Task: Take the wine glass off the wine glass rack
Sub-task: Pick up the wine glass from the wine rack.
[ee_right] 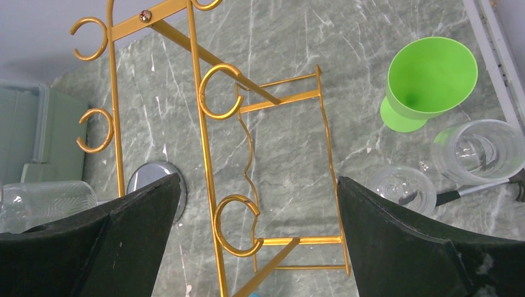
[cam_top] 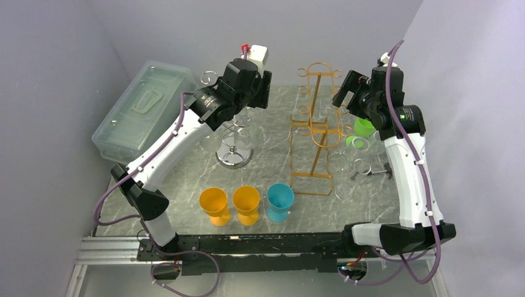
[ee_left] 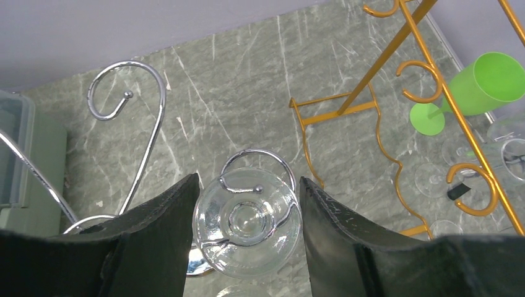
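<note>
A clear wine glass (ee_left: 246, 219) hangs upside down on the chrome wine glass rack (ee_left: 127, 65), and its round foot rests over a curled hook. My left gripper (ee_left: 249, 180) is shut on that foot, with a black finger pressed against the rim on each side. From above, the left gripper (cam_top: 263, 90) sits over the rack's top and the chrome base (cam_top: 233, 154) stands below it. My right gripper (ee_right: 259, 180) is open with nothing between its fingers. It hovers above a gold wire rack (ee_right: 207, 154).
The gold rack (cam_top: 316, 133) stands mid-table. A green cup (ee_right: 430, 74) and clear glasses (ee_right: 477, 151) are at the right. Two orange cups (cam_top: 214, 204) and a blue cup (cam_top: 280, 201) line the front. A lidded plastic box (cam_top: 145, 105) is at the back left.
</note>
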Controlling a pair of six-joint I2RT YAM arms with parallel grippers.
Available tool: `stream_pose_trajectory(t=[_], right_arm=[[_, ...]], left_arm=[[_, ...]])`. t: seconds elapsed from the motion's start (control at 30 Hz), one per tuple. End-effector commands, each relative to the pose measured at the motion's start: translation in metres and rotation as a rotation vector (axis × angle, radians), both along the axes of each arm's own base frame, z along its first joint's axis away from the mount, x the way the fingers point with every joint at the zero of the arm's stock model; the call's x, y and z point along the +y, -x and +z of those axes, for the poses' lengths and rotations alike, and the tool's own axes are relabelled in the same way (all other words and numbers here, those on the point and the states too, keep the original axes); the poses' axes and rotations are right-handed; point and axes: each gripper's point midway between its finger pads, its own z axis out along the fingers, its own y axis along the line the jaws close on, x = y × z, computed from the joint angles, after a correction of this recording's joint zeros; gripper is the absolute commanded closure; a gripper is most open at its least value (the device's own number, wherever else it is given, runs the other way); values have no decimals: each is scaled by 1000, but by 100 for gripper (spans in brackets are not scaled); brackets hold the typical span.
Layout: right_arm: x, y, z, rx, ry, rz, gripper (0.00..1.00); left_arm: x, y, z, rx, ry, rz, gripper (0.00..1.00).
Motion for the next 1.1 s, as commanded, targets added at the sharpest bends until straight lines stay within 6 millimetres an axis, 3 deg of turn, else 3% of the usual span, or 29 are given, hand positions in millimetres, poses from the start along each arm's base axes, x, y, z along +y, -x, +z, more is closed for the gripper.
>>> stream_pose_trajectory(t=[0.0, 1.07], right_arm=[[2, -2, 14, -61, -1, 15, 0], [2, -5, 14, -61, 8, 19, 0]], left_arm=[[16, 6, 51, -131, 66, 40, 75], [25, -36, 50, -233, 21, 140, 75]])
